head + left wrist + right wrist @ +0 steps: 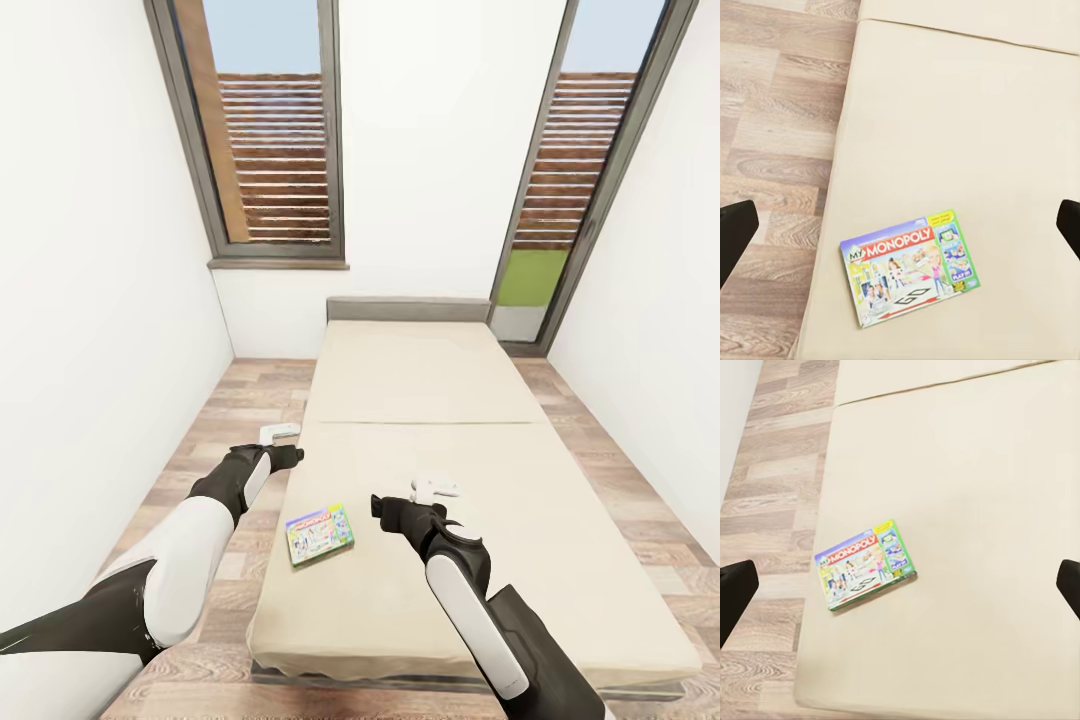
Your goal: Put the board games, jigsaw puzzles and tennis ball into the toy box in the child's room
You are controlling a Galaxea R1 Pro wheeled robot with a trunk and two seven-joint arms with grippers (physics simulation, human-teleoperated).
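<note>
One board game, the green-edged Monopoly box, lies flat on the beige mattress of the bed near its left edge and foot end. It also shows in the left wrist view and the right wrist view. My left gripper hovers open above the bed's left edge, beyond the box. Over the mattress, to the right of the box, my right gripper is open too. Dark fingertips stand wide apart in both wrist views. The table, toy box, jigsaw puzzles and tennis ball are out of view.
The bed fills the middle of a narrow room, with its grey headboard against the far wall. Strips of wood-plank floor run along both sides. White walls close in left and right. Tall dark-framed windows stand behind.
</note>
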